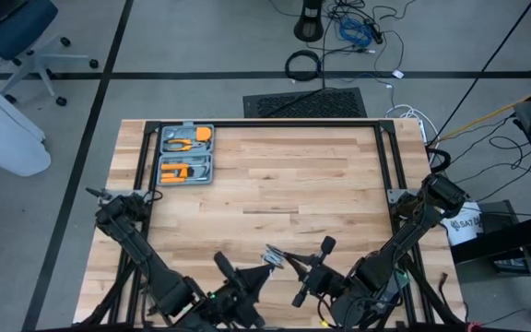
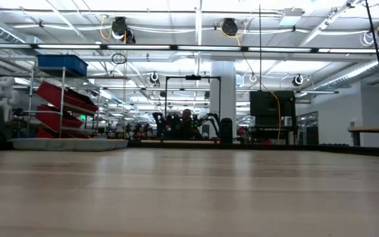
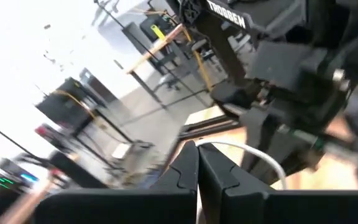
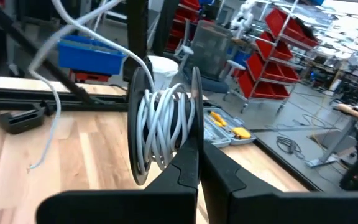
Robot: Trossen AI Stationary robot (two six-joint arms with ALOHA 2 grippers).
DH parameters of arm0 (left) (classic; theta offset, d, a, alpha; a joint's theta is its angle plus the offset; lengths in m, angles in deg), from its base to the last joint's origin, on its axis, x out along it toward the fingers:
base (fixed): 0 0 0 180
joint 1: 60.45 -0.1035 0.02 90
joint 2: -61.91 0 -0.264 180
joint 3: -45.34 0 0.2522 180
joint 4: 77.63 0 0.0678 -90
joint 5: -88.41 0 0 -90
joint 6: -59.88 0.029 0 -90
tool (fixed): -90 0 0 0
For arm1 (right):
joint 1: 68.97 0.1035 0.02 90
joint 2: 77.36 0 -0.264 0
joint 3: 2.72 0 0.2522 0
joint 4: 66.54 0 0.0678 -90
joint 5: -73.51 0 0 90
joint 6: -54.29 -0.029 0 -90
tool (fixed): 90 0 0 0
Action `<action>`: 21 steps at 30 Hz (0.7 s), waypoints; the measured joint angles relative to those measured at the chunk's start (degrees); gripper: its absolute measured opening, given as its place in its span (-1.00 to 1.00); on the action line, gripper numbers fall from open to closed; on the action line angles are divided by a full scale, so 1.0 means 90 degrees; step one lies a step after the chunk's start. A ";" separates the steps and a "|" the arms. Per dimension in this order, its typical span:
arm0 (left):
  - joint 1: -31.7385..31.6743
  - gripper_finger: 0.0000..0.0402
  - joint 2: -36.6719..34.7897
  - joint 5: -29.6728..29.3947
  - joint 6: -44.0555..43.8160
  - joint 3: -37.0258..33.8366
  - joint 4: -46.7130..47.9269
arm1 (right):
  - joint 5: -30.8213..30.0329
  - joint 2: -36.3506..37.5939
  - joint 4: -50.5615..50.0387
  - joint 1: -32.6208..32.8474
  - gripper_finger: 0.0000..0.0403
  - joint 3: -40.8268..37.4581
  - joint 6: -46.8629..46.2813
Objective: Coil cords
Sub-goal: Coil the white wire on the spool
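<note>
Gripping reel (image 4: 163, 121) in closed right hand (image 4: 197, 163); left hand (image 3: 197, 163) pinching cord (image 3: 263, 157).

The reel (image 4: 163, 127) is a small round spool with dark disc flanges rimmed in silver, standing on edge and lifted above the worktop (image 4: 36, 162), pinched between the closed fingers of the right claw (image 4: 199, 163); its core is wrapped in several loose, uneven turns of the thin white cord (image 4: 160, 124). From the top of the spool the free length of cord rises and loops away, one strand drooping toward the wood with its end hanging loose; in the left wrist view a short white arc of it shows just beyond the left claw (image 3: 197, 163), whose fingers are pressed together.
</note>
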 joint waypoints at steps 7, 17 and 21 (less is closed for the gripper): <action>0.0006 -0.99 -0.0005 -0.0175 0.2270 -0.0001 0.0004 | 0.0518 0.0000 0.0002 -0.0027 -1.00 0.0000 0.0002; 0.0137 -0.99 -0.0005 -0.0095 0.4761 -0.0001 0.0004 | 0.0771 0.0000 0.0003 -0.0050 -1.00 0.0000 -0.0002; 0.0135 -0.99 -0.0007 0.0018 0.5184 -0.0001 0.0188 | 0.1226 0.0000 0.0025 -0.0100 -1.00 0.0000 -0.0098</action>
